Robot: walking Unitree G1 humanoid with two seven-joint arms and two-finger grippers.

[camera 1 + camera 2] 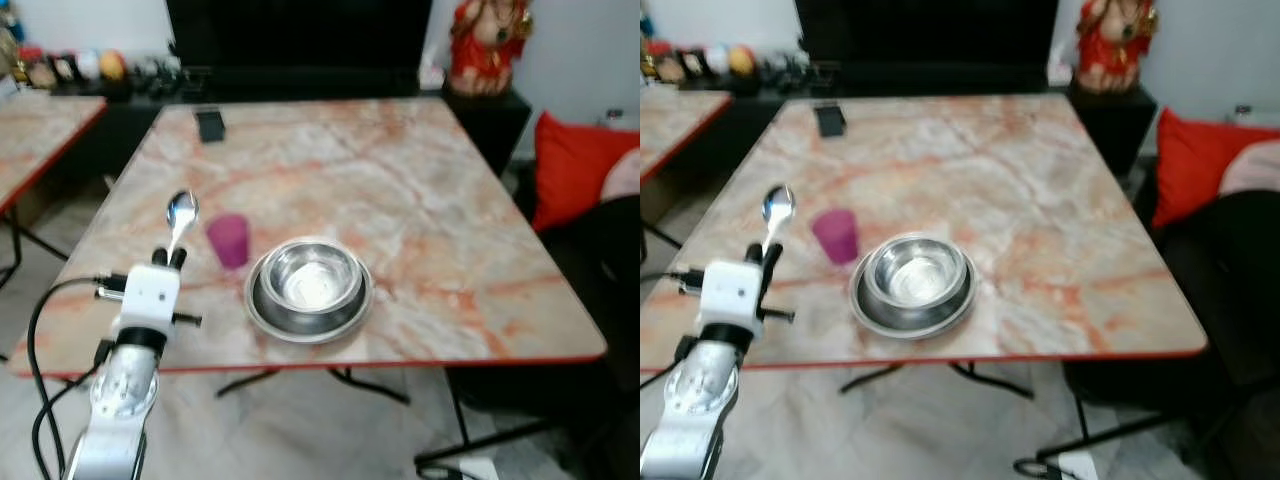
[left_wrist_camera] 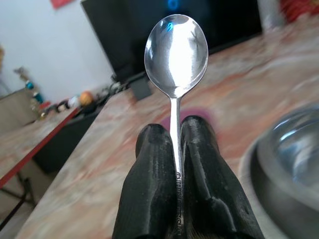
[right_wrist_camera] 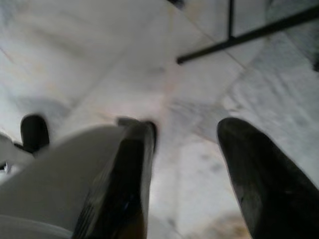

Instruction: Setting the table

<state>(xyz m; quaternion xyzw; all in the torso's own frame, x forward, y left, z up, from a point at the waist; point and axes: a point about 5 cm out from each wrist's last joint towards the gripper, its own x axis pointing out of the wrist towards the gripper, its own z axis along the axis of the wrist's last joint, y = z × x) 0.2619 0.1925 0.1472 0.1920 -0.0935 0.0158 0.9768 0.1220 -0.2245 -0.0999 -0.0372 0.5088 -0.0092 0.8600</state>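
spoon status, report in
Left claw shut on spoon, raised over table edge. Right claw open, idle by floor. Pink cup and bowl close beside.

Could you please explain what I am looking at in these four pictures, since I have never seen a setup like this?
This is a humanoid robot setting a table. Two pictures come from a stereo camera on its head, looking down at a marble-patterned table. The other two come from cameras on its wrists. On the table stand a steel bowl inside a steel plate, a pink cup beside them, and a small dark object at the far edge. The left gripper holds a spoon by its handle, the fingers shut on it, above the table's near left part. The right gripper hangs open over the floor.
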